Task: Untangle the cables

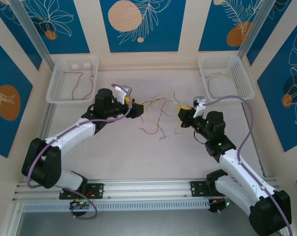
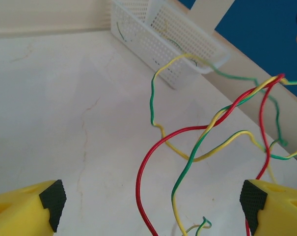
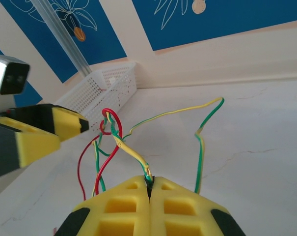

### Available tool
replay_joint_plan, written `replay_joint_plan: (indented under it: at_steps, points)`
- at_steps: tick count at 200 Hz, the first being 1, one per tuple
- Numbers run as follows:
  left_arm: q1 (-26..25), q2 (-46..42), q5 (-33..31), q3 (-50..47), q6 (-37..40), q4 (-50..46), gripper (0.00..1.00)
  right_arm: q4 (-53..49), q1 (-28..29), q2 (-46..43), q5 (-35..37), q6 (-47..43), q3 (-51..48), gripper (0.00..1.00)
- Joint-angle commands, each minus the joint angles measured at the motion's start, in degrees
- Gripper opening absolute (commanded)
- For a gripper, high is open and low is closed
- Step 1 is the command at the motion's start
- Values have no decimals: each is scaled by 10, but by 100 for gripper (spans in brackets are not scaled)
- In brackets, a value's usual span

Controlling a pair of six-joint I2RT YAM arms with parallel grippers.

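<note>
- Two tools worked the cables: the left tool (image 2: 152,201) stood with jaws wide apart, holding nothing; the right tool (image 3: 149,189) was clamped on a green-yellow wire (image 3: 131,151).
- The cables (image 1: 158,110) were strung, knotted, between them over the counter (image 1: 138,157).
- A few wires lay in the left basket (image 1: 54,86) and the right basket (image 1: 247,81); I'd say most untangling remained.
- No writing was readable.

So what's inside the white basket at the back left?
Seen from above, the white basket holds thin reddish wires lying loose on its floor, with two pale patches on the far wall. How many wires, I can't tell; nothing covers them.
</note>
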Motion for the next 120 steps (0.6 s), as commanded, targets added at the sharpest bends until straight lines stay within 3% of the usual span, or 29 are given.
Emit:
replay_joint_plan:
  at_steps: [1, 28, 48, 56, 77, 90, 103, 112, 120]
  points:
    - [-3, 19, -4, 18, -8, -5, 89, 20, 5, -14, -8, -13, -4, 0]
    - [-12, 57, 16, 35, -22, 7, 86, 19, 8, -18, -6, -16, -3, 0]
    - [-22, 82, 15, 46, -24, 8, 77, 16, 9, -17, -5, -17, -1, 0]
    - [-23, 89, 16, 47, -24, 14, 69, 16, 10, -17, -5, -18, 0, 0]
    - [-24, 87, -5, 43, -27, 25, 31, 10, 10, -19, 1, -19, 1, 0]
    - [-23, 79, -21, 40, -24, 25, 15, 5, 10, -21, 6, -22, 0, 0]
    - [-23, 69, -34, 42, -16, 11, 11, 4, 11, -23, 10, -23, -2, 0]
    - [-24, 64, -38, 44, -8, 2, 0, 3, 10, -24, 15, -24, -2, 0]
    - [-23, 59, -44, 43, -5, -6, 0, 3, 10, -24, 18, -23, -3, 0]
